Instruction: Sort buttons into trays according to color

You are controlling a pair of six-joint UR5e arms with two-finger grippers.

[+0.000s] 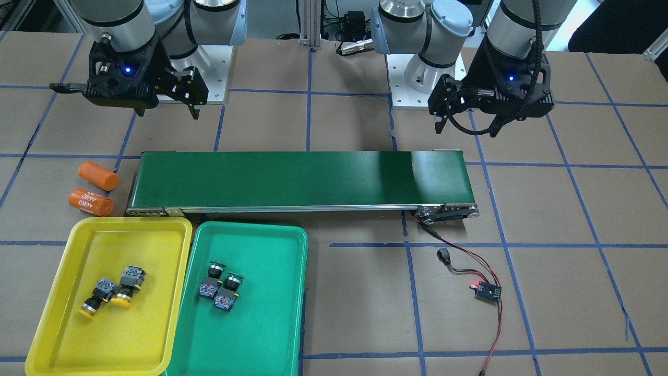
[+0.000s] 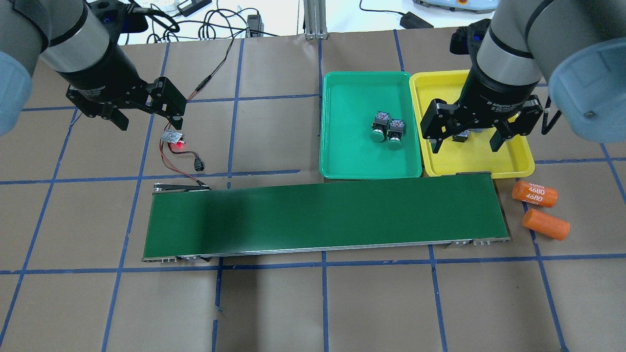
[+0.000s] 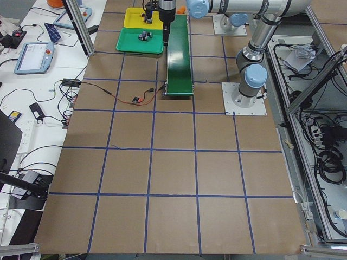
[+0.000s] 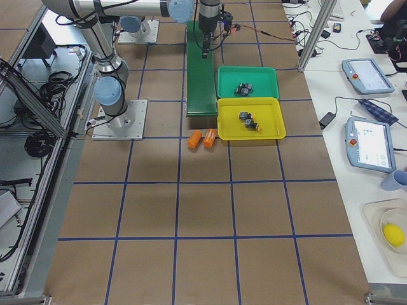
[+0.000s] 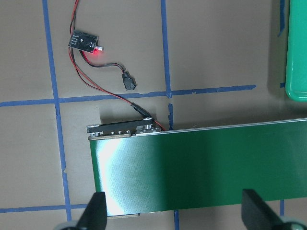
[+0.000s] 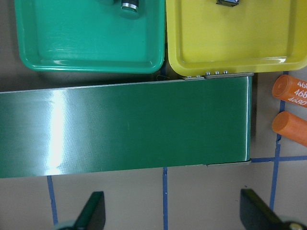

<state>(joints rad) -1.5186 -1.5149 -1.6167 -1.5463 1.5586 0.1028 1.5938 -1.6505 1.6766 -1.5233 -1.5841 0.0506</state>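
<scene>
You see two yellow-capped buttons (image 1: pixel 128 283) in the yellow tray (image 1: pixel 130 334), two green-capped buttons (image 1: pixel 225 292) in the green tray (image 1: pixel 261 324); left gripper (image 2: pixel 149 120) and right gripper (image 2: pixel 464 145) hang wide apart, empty

Front cam faces the robot, steep down, bases at 12 o'clock; green tray (image 1: pixel 250 334) at 7. Overhead looks from behind the shoulders, so that tray sits at 1 o'clock. Both share the belt (image 1: pixel 302 180). Side cams far off, one at each surface (image 3: pixel 173 179) end. Wrist cams close, straight down, one belt end each.
</scene>
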